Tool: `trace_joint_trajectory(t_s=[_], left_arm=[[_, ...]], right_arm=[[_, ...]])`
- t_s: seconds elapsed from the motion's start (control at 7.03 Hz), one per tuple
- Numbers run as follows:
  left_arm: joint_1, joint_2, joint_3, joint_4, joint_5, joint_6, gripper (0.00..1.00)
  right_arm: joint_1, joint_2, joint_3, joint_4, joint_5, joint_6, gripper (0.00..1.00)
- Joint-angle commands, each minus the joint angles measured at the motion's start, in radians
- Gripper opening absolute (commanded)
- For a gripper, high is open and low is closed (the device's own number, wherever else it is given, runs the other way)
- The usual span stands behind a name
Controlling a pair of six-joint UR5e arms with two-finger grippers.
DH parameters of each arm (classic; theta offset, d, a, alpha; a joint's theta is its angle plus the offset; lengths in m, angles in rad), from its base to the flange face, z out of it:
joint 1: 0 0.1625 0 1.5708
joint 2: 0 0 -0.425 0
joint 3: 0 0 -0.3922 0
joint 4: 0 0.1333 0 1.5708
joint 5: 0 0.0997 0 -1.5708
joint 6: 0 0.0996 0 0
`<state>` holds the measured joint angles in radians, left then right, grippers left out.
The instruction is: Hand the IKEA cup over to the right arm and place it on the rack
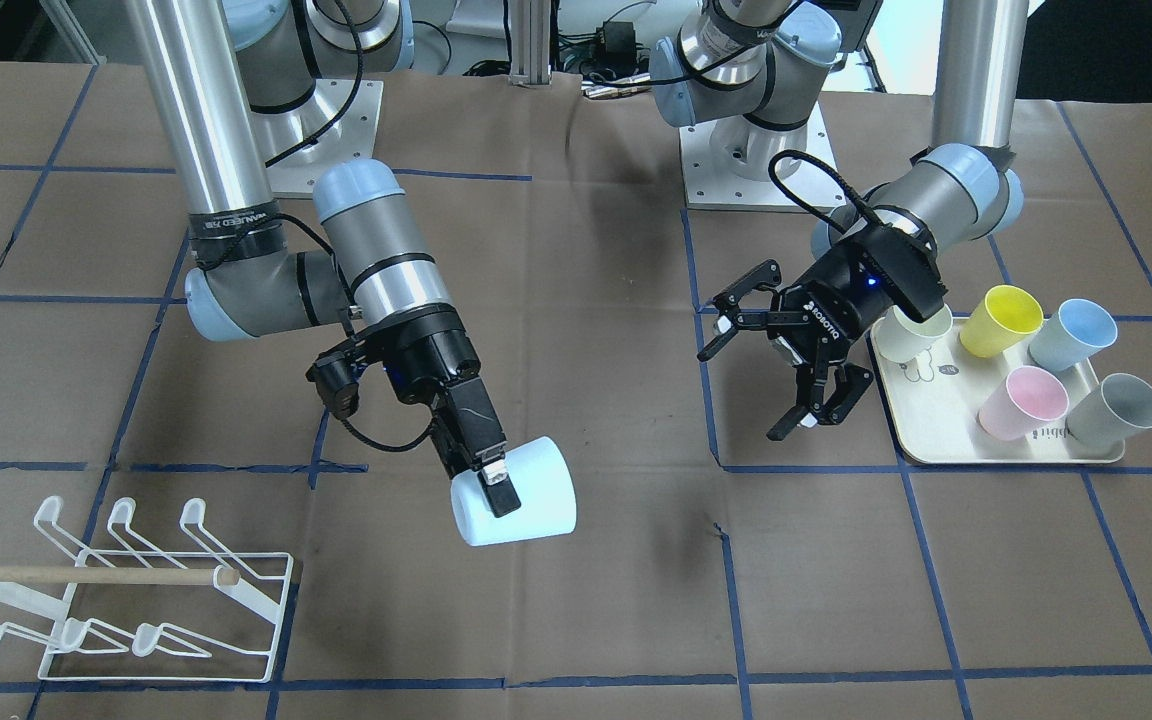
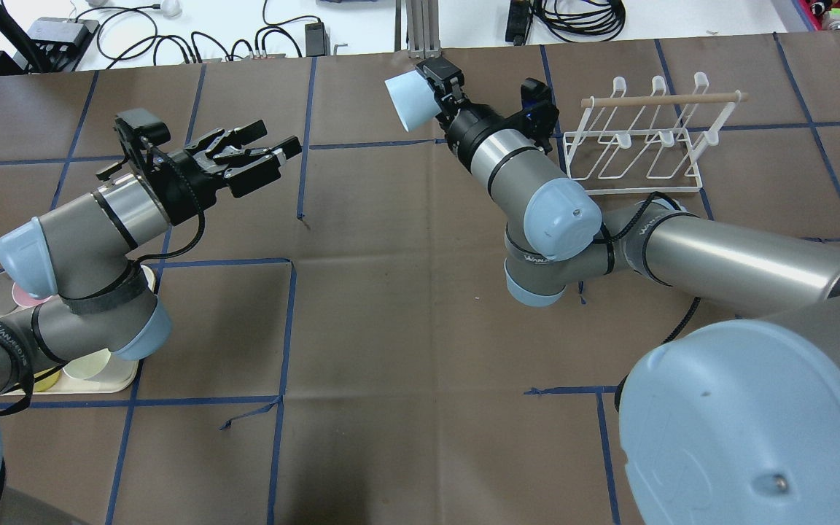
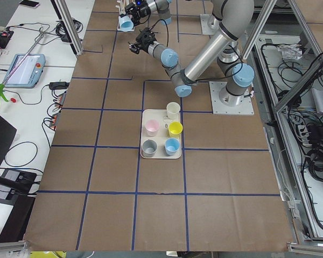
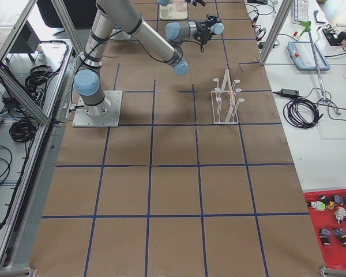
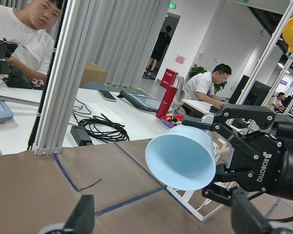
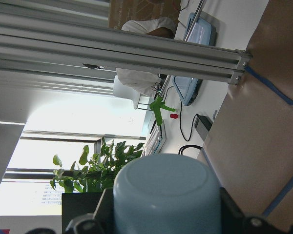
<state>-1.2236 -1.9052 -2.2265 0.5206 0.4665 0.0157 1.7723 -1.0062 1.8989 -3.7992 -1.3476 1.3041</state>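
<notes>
Cup (image 1: 538, 488) pinched sideways by right claw (image 1: 494, 494), right arm (image 1: 386, 262) bent downward (left claw (image 1: 748, 390) spread wide).

A pale-blue plastic IKEA cup (image 1: 536, 500) hangs on its side above the table, gripped near its base by the black, flat-fingered gripper (image 1: 492, 492) of the silver right arm (image 1: 376, 250). The small white wire rack (image 1: 126, 590), a wooden dowel across it, stands well apart, behind the cup's base.

ROBOTIQ on left claw (image 1: 744, 385); ROBOTIQ on right claw (image 1: 492, 490)
</notes>
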Motion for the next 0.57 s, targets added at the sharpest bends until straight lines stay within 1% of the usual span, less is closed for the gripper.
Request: trace_joint_trajectory(t_s=[0.0,0.14,0.28,0.43], left_arm=[[0.003,0.017,0.04,-0.075,0.13,-0.059,0.99],[-0.02,0.031,0.092,-0.185,0.205,-0.059,0.98],[-0.078,0.066,0.134,-0.329,0.325,-0.06,0.98],[-0.155,0.124,0.19,-0.535,0.529,-0.059,0.98]], right_arm=[[-0.101,-0.003,0.005,0.004,-0.083,-0.405,0.19],[-0.146,-0.006,0.005,0.003,-0.094,-0.586,0.19],[-0.174,-0.008,0.003,-0.008,-0.161,-0.761,0.19],[-0.201,-0.006,-0.001,-0.01,-0.212,-0.911,0.19]])
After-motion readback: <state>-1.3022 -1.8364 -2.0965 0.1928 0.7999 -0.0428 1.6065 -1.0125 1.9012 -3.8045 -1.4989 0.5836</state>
